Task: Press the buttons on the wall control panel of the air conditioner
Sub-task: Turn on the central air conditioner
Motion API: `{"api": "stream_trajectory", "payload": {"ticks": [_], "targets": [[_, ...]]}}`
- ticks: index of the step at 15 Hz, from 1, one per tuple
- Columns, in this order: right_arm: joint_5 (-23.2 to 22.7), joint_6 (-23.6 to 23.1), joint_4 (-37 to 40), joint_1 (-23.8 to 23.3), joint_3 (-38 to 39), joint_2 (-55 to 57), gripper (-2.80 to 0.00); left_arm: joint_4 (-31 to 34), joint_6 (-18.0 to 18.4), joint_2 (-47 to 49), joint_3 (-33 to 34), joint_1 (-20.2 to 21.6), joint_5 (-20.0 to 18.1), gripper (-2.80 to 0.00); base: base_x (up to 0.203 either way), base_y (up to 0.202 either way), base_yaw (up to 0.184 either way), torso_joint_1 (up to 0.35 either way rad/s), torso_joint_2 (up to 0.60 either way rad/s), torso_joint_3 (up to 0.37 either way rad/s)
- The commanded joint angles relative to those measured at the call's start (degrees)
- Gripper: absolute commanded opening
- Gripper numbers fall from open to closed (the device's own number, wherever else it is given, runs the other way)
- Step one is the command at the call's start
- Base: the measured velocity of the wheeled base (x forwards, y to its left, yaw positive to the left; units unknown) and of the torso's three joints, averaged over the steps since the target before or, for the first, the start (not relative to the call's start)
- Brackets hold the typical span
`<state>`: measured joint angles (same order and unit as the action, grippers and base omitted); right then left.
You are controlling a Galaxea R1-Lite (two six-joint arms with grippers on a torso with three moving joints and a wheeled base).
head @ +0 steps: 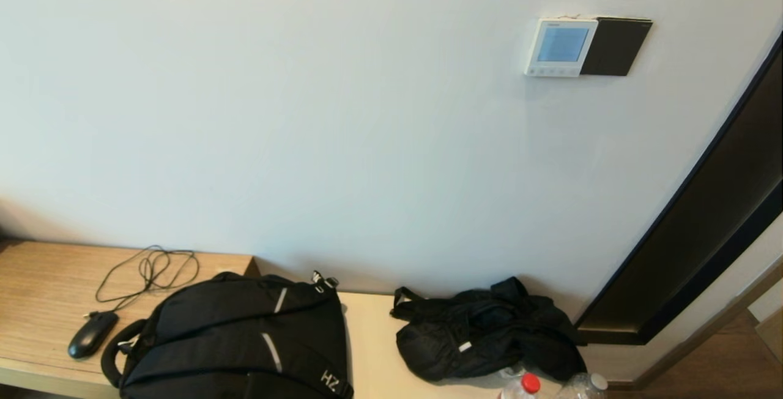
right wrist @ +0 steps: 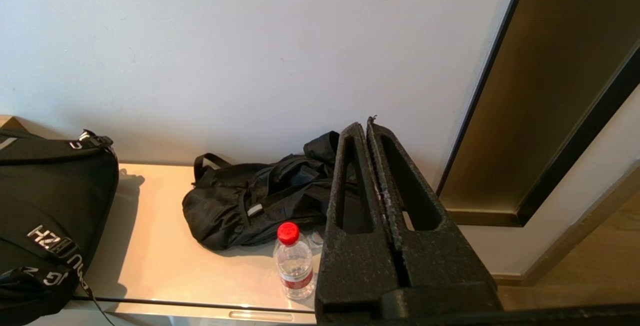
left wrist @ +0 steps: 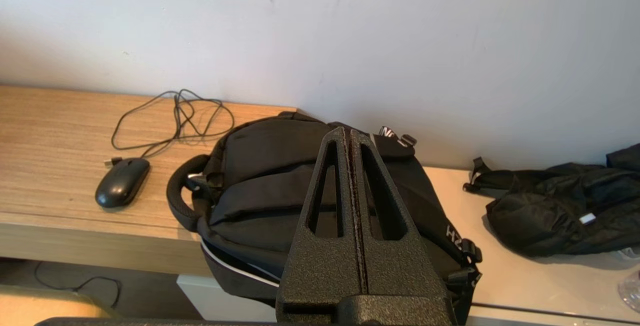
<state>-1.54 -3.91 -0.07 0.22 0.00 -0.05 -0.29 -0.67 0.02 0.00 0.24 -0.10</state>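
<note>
The white wall control panel [head: 561, 46] with a pale blue screen hangs high on the wall at the upper right of the head view. Its row of tiny pale buttons [head: 550, 71] runs along its bottom edge. Neither arm shows in the head view. My left gripper [left wrist: 348, 134] is shut and empty, held back in front of the black backpack [left wrist: 280, 201]. My right gripper [right wrist: 364, 125] is shut and empty, held back in front of the counter and the black bag [right wrist: 255, 201]. Both are far below the panel, which shows in neither wrist view.
A dark square plate [head: 616, 46] adjoins the panel's right side. On the counter [head: 43, 289] lie a black mouse [head: 92, 334] with cable, the backpack [head: 238, 338], the black bag [head: 489, 338] and a red-capped bottle [right wrist: 294, 261]. A dark door frame [head: 703, 252] stands right.
</note>
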Motion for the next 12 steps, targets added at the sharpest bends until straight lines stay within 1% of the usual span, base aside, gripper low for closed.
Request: {"api": "stream_trajectory", "payload": {"ticks": [1,8,11,12], "targets": [[-0.04,-0.06,0.07,0.04,0.09,0.05,-2.8,-0.06,-0.04,-0.02,0.0,0.02,0.01,-2.8,0.0,0.0,0.0,0.0,0.0,0.0],[0.05,0.84,0.16,0.03,0.0,0.59,-2.8,-0.06,-0.04,-0.02,0.0,0.02,0.01,-2.8,0.0,0.0,0.0,0.0,0.0,0.0],[0.34,0.43,-0.44,-0.12,0.04,5.99,-2.8,0.02,-0.04,-0.02,0.0,0.02,0.01,-2.8,0.0,0.0,0.0,0.0,0.0,0.0],[0.42,0.51,-2.12,-0.13,0.02,8.71,-2.8,-0.06,-0.04,-0.02,0.0,0.02,0.01,-2.8,0.0,0.0,0.0,0.0,0.0,0.0]]}}
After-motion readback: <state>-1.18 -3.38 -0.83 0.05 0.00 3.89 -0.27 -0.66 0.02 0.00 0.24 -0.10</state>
